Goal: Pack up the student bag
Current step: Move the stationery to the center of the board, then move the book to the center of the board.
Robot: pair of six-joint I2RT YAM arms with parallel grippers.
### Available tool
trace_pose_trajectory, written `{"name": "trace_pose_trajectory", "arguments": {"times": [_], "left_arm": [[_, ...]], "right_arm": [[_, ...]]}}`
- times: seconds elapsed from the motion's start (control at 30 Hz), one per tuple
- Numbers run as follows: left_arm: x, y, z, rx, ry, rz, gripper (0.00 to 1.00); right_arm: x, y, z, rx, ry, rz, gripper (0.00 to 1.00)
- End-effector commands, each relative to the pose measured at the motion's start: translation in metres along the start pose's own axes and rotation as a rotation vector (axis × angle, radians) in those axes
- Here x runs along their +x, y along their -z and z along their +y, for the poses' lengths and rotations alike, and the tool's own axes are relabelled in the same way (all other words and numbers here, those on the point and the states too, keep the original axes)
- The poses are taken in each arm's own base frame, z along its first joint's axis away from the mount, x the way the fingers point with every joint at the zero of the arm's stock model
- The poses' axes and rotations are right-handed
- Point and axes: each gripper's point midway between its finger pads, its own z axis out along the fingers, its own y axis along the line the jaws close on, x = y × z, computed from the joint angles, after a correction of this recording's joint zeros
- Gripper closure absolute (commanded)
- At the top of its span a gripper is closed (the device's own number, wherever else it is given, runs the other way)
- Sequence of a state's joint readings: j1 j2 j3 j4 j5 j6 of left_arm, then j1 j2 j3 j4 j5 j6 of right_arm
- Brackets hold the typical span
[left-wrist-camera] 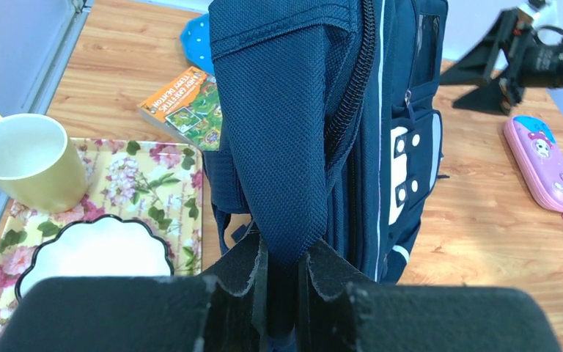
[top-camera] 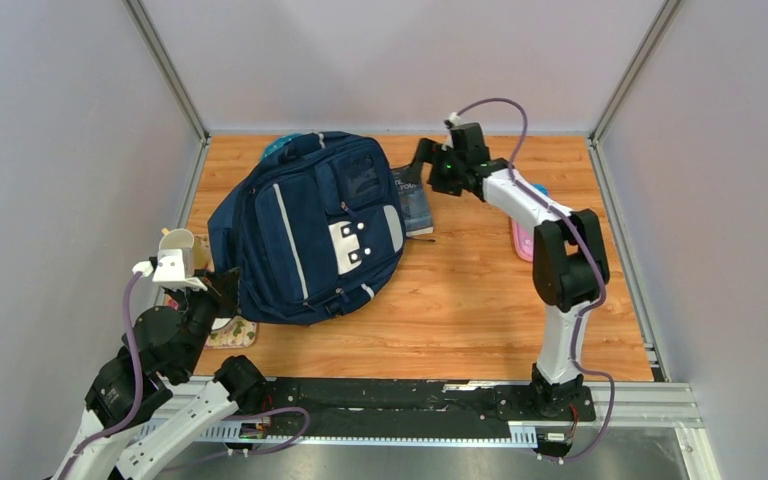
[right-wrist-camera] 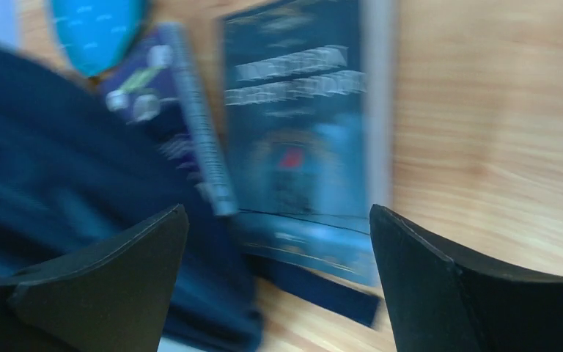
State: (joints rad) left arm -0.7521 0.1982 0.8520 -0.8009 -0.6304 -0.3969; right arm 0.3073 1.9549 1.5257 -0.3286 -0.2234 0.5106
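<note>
Left end effector (left-wrist-camera: 284,255), clamped on student bag (left-wrist-camera: 293,110)

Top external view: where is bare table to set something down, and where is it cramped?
Widest free patch: bare wood between the student bag, the right arm's base and the near rail. A narrower lane runs between the dark book and the pink pencil case. Crowded: left of the bag, where tray, cup and left pincer sit.
</note>
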Motion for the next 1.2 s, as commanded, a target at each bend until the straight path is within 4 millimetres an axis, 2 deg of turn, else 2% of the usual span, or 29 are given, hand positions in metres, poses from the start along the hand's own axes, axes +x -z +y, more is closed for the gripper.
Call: {"name": "trace_pose_trajectory", "arguments": {"times": [0.0, 0.03, 0.07, 0.13, 0.17, 0.23, 0.27, 0.33, 0.37, 0.4, 0.43, 0.5, 0.53, 0.63, 0.7, 0.8, 0.87, 0.9, 0.93, 1.03, 1.07, 1.13, 1.17], "left_arm": [[-0.055, 0.013, -0.003, 0.024, 0.155, -0.174, 1.00], [-0.055, 0.014, -0.002, 0.024, 0.162, -0.178, 1.00], [-0.056, 0.016, -0.002, 0.025, 0.175, -0.182, 1.00], [-0.057, 0.017, -0.001, 0.027, 0.184, -0.188, 1.00], [-0.058, 0.019, 0.001, 0.024, 0.195, -0.196, 1.00], [-0.059, 0.021, 0.003, 0.025, 0.203, -0.202, 1.00], [-0.059, 0.021, 0.003, 0.022, 0.206, -0.201, 1.00], [-0.059, 0.022, 0.003, 0.028, 0.209, -0.202, 1.00], [-0.058, 0.022, 0.003, 0.028, 0.205, -0.200, 1.00], [-0.058, 0.021, 0.002, 0.029, 0.203, -0.198, 1.00], [-0.057, 0.020, 0.002, 0.025, 0.200, -0.196, 1.00], [-0.056, 0.019, 0.001, 0.026, 0.193, -0.193, 1.00], [-0.056, 0.018, 0.000, 0.029, 0.194, -0.194, 1.00], [-0.058, 0.017, -0.001, 0.031, 0.192, -0.201, 1.00], [-0.058, 0.017, -0.001, 0.032, 0.183, -0.202, 1.00], [-0.060, 0.016, -0.002, 0.034, 0.178, -0.206, 1.00], [-0.060, 0.016, -0.003, 0.036, 0.178, -0.207, 1.00], [-0.060, 0.016, -0.003, 0.037, 0.179, -0.206, 1.00], [-0.059, 0.016, -0.003, 0.040, 0.181, -0.205, 1.00], [-0.056, 0.015, -0.003, 0.040, 0.182, -0.203, 1.00], [-0.056, 0.016, -0.003, 0.043, 0.184, -0.204, 1.00], [-0.056, 0.016, -0.004, 0.046, 0.185, -0.200, 1.00], [-0.057, 0.016, -0.003, 0.045, 0.185, -0.202, 1.00]], "right_arm": [[-0.017, -0.022, 0.066, -0.179, -0.013, -0.033, 0.04], [-0.003, -0.042, 0.064, -0.160, -0.038, 0.000, 0.04], [-0.010, -0.048, 0.071, -0.168, -0.045, -0.015, 0.04], [0.000, -0.067, 0.076, -0.166, -0.051, 0.010, 0.09], [0.012, -0.084, 0.068, -0.139, -0.086, 0.038, 0.09], [0.021, -0.100, 0.070, -0.172, -0.107, 0.048, 0.12], [0.035, -0.113, 0.061, -0.162, -0.125, 0.084, 0.14], [0.044, -0.122, 0.058, -0.152, -0.124, 0.104, 0.16], [0.050, -0.128, 0.052, -0.129, -0.125, 0.114, 0.18], [0.062, -0.130, 0.035, -0.050, -0.112, 0.153, 0.23], [0.061, -0.132, 0.013, 0.072, -0.094, 0.117, 0.23], [0.066, -0.120, -0.014, 0.199, -0.090, 0.117, 0.26], [0.077, -0.115, -0.039, 0.288, -0.092, 0.117, 0.27], [0.088, -0.100, -0.077, 0.402, -0.087, 0.128, 0.29], [0.092, -0.092, -0.091, 0.449, -0.060, 0.142, 0.41], [0.089, -0.078, -0.101, 0.490, -0.024, 0.155, 0.41], [0.093, -0.075, -0.109, 0.497, -0.020, 0.176, 0.40], [0.095, -0.073, -0.115, 0.505, -0.033, 0.191, 0.44], [0.096, -0.071, -0.116, 0.500, -0.037, 0.191, 0.43], [0.090, -0.072, -0.102, 0.380, -0.063, 0.184, 0.39], [0.082, -0.069, -0.092, 0.332, -0.058, 0.176, 0.37], [0.074, -0.063, -0.087, 0.295, -0.063, 0.156, 0.33], [0.063, -0.063, -0.078, 0.243, -0.033, 0.117, 0.31]]}}
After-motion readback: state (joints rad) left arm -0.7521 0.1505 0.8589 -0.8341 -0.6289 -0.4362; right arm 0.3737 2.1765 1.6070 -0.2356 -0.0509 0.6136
